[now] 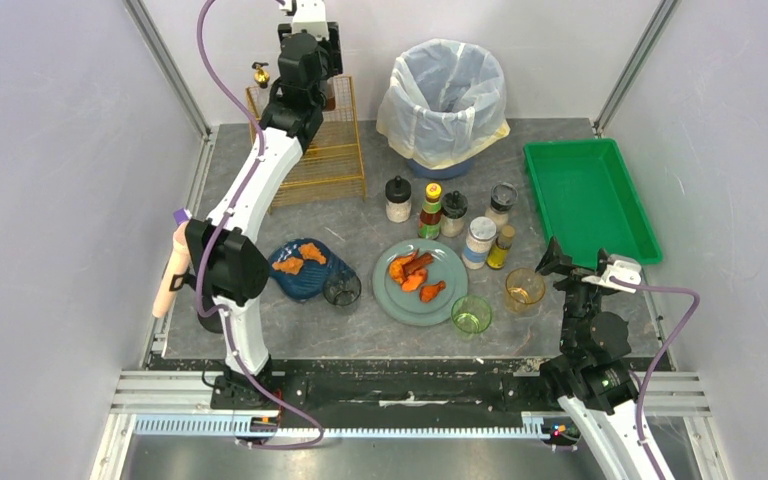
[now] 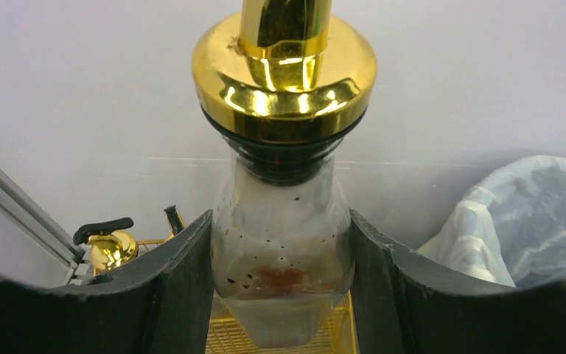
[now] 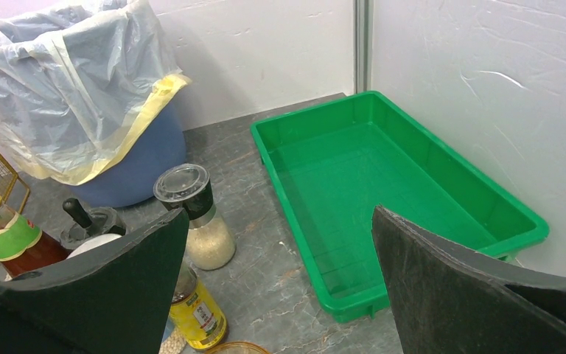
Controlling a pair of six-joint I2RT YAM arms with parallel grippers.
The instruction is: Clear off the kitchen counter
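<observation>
The dark grey veined table point(image 1: 355, 338) fills the floor of the white-walled cell, running from the arm bases to the back wall. The left arm reaches to the far left corner, where the left claw point(image 2: 281, 284) is clamped on a glass bottle point(image 2: 280, 228) with a gold pourer cap point(image 2: 284, 74); both pads press its sides. The bottle hangs upright over the gold wire basket point(image 1: 332, 160), though whether its base touches the wire I cannot tell. A second gold-capped bottle point(image 2: 110, 248) stands in the basket.

The right claw point(image 3: 280, 215) hovers near the table's right near corner with its jaws wide apart and nothing between them, facing the green tray point(image 1: 585, 195).

A bag-lined bin point(image 1: 445, 100) stands at the back. Spice jars point(image 1: 450, 215) cluster mid-table. In front of them sits a grey plate point(image 1: 386, 292) with orange food, flanked by what looks like a dark blue dish point(image 1: 305, 280) and three glasses point(image 1: 471, 315).
</observation>
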